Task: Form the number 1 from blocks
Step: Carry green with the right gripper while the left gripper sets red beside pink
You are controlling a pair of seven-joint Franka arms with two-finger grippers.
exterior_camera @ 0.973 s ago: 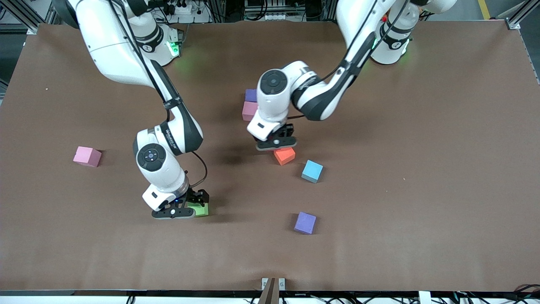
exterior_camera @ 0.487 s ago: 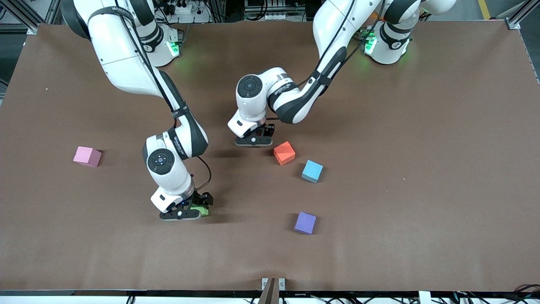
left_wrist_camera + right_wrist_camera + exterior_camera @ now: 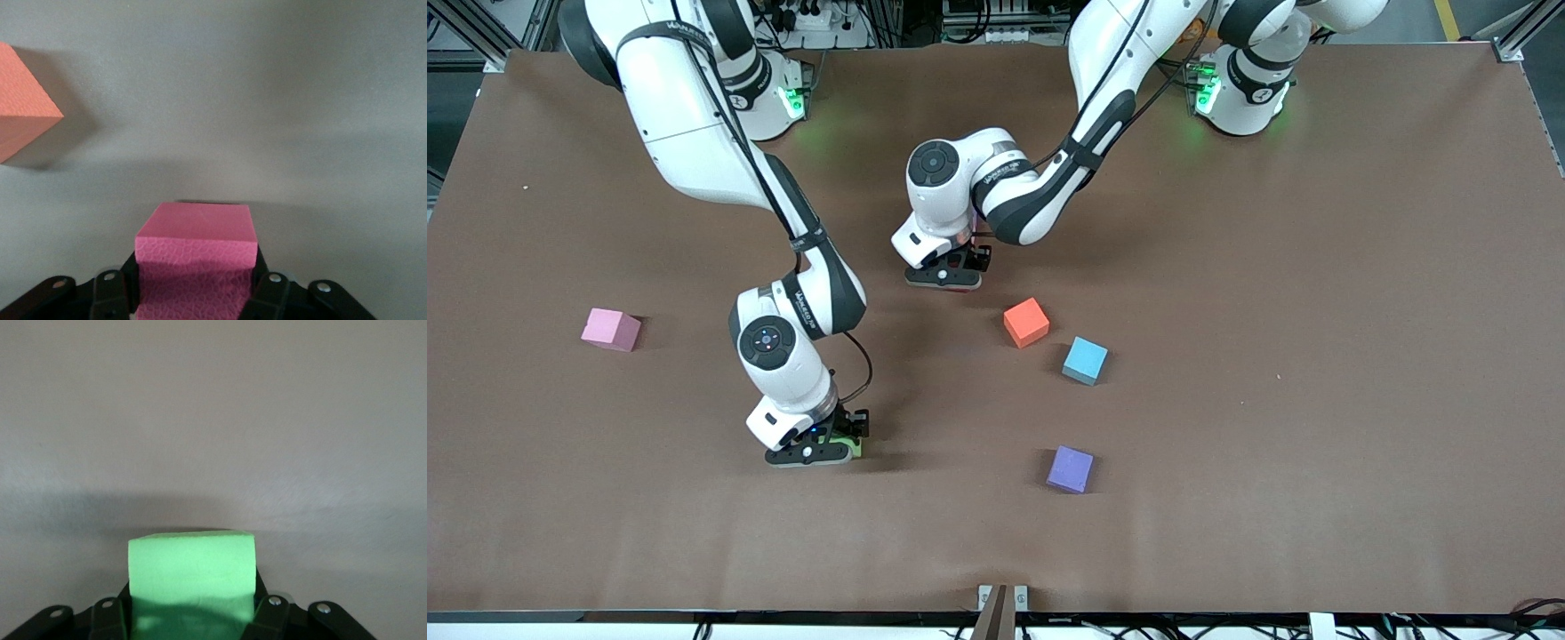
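Blocks (image 3: 196, 257) (image 3: 191, 577) gripped (one per end effector)

a small grey maker's wordmark runs along the right arm (image 3: 831, 289) and another along the left arm (image 3: 1005, 173), both too small to read. no block carries any letters or numbers.

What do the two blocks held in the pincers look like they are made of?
The pink cube-shaped block in the left pincer looks like matte foam: its side shows a fine pebbled, cell-like texture with no shine. The green cube-shaped block in the right pincer is probably the same foam; its face looks matte, but its grain is unclear.
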